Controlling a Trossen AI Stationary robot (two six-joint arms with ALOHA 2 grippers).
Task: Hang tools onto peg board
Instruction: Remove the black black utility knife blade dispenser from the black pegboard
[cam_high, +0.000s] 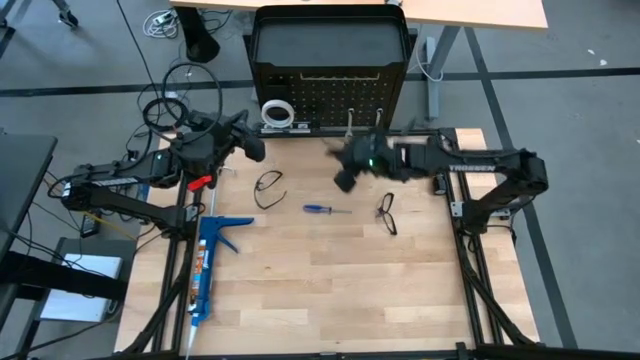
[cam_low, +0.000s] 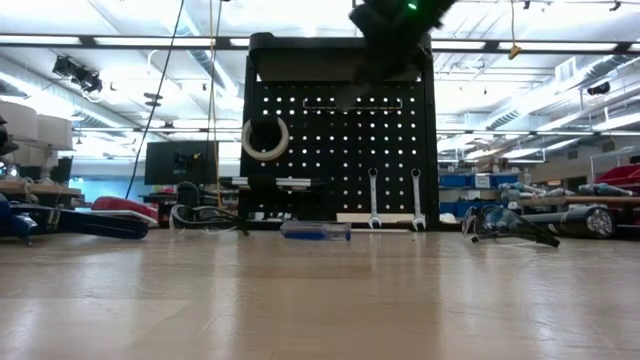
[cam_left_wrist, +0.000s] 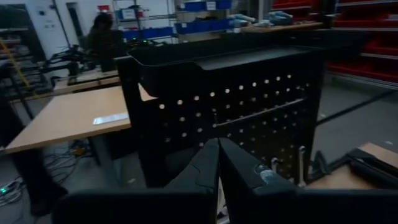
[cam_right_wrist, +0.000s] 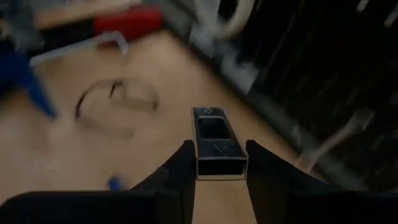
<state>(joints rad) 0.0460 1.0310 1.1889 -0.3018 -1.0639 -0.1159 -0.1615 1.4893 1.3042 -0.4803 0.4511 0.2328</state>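
1. High view: the right end effector (cam_high: 347, 168) is lifted above the desk (cam_high: 330, 280), just in front of the peg board (cam_high: 330, 90), between the two pairs of safety glasses.
2. The right wrist view shows its two dark fingers (cam_right_wrist: 177, 174) pinching a small black-and-silver block-shaped item (cam_right_wrist: 216, 149); what it is I cannot tell.
3. The left end effector (cam_high: 250, 143) hovers near the peg board's left lower corner, fingers (cam_left_wrist: 205, 171) pressed together and holding nothing.
4. The white tape roll (cam_low: 265, 138) hangs on the left side of the peg board.
5. Two silver wrenches (cam_low: 373, 198) hang side by side low on the board's right half.
6. The blue-handled screwdriver (cam_high: 326, 209) lies flat on the desk, near the middle, between the glasses.
7. One pair of safety glasses (cam_high: 268, 187) lies left of the screwdriver; the other pair (cam_high: 388, 213) lies right of it.
8. A long blue caulking gun (cam_high: 207, 262) lies along the desk's left edge, with a red-handled tool (cam_high: 199, 182) beside its far end.
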